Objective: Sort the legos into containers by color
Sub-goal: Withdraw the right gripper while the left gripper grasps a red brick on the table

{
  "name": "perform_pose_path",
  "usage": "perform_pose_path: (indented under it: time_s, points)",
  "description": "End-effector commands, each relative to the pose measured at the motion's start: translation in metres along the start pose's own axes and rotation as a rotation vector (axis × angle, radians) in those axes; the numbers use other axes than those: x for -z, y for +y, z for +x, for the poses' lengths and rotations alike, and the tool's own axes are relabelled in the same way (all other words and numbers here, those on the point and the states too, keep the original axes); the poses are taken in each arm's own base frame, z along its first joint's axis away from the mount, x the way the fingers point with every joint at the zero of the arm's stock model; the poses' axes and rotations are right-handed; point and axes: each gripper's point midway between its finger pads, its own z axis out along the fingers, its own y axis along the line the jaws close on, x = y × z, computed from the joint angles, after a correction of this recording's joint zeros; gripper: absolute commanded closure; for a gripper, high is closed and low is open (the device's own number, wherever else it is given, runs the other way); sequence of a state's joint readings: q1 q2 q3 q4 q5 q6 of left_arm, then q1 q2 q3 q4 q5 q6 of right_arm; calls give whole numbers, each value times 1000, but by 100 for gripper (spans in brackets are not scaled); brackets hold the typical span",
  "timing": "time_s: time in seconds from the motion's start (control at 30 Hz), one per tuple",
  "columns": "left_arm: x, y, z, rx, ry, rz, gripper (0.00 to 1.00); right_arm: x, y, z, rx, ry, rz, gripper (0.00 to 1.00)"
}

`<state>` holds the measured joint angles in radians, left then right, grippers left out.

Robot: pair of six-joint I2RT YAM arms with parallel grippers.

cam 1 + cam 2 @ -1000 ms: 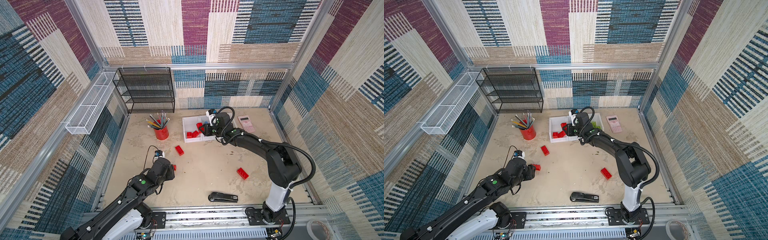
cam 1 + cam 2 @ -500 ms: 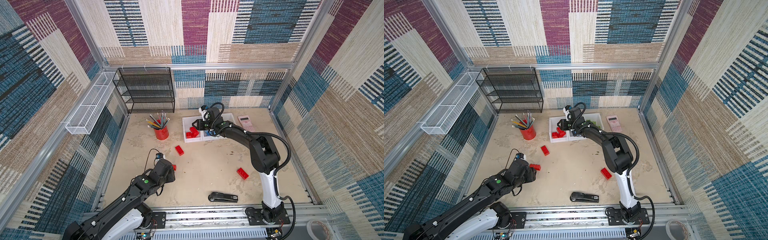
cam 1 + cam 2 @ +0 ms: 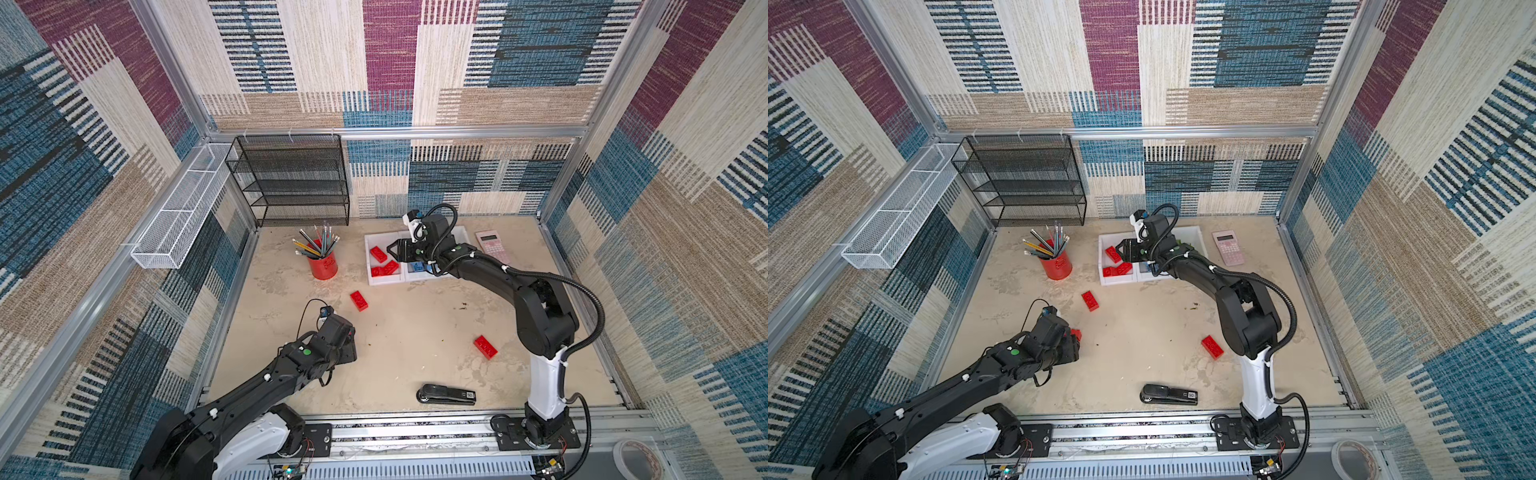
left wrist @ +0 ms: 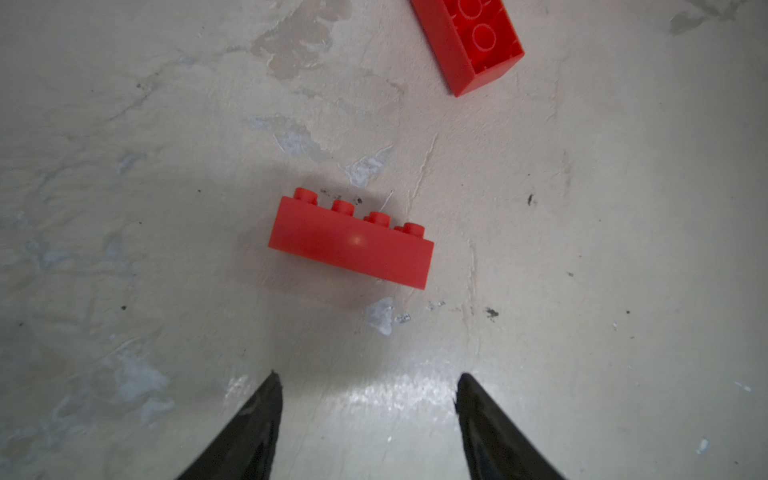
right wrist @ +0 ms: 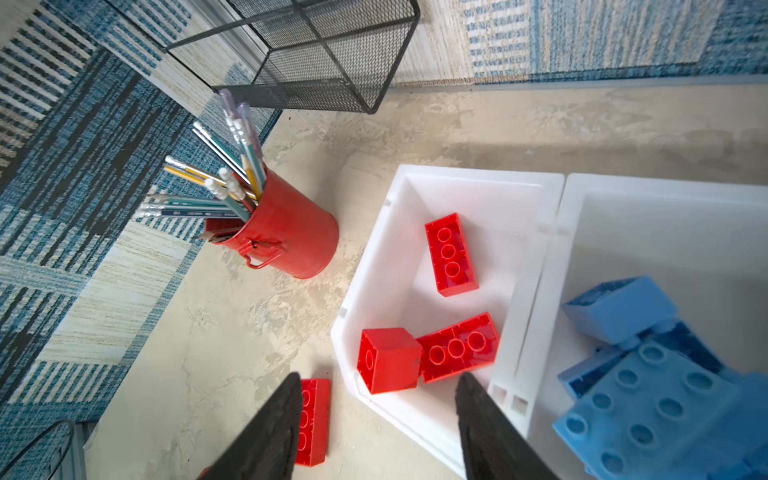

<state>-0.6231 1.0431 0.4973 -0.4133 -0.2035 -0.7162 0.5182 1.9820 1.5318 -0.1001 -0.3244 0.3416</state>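
The coming move turns on the red brick (image 4: pixel 351 241) below the left jaws. It lies on its side on the bench (image 3: pixel 415 332), a little ahead of the tips, with its studs pointing away from them. Its long axis runs almost along the line on which the jaws close. The left jaws stand apart with nothing between them, so as I judge it they would meet the brick's short ends unless the wrist turns to take it across its narrow width. In a top view only a red sliver (image 3: pixel 1076 333) shows beside the left wrist, so how high the jaws are above the brick is hard to tell. A second red brick (image 3: pixel 358 300) lies hollow side up between this one and the containers (image 3: pixel 368 266), apart from both. A third (image 3: pixel 485 347) lies near the right arm's base. The right jaws hang spread and empty over the end bin (image 5: pixel 365 257), where three red bricks already lie, with blue ones (image 5: pixel 648 399) in the next bin. The bench is flat, mottled and bare around the brick, and the stapler (image 3: pixel 446 394) and pencil cup (image 3: pixel 323 264) are well apart from it.
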Motion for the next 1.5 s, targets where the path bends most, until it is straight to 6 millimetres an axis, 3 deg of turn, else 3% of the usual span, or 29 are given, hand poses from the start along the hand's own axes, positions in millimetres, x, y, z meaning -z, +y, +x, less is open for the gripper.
perform_pose_path:
  time_s: [0.0, 0.23, 0.47, 0.8, 0.93, 1.27, 1.47]
  points:
    - [-7, -14, -14, 50, -33, 33, 30, 18, 5, -4, 43, -52, 8, 38]
    - [-33, -23, -27, 93, -33, 14, 29, 58, 2, 16, 64, -71, 48, 36]
    - [-55, -18, -38, 79, -5, -67, 29, 89, 8, 35, 45, -86, 27, 35]
    - [-68, -19, -47, 9, 37, -131, 36, 112, 3, 60, 37, -82, 46, 35]
    - [-70, -19, -47, -4, 49, -134, 43, 116, 2, 65, 38, -82, 55, 35]
    - [-67, -19, -46, -9, 55, -132, 73, 124, 2, 74, 28, -80, 50, 35]
    - [-54, -26, -56, -9, 31, -102, 80, 131, -1, 88, 11, -75, 50, 35]
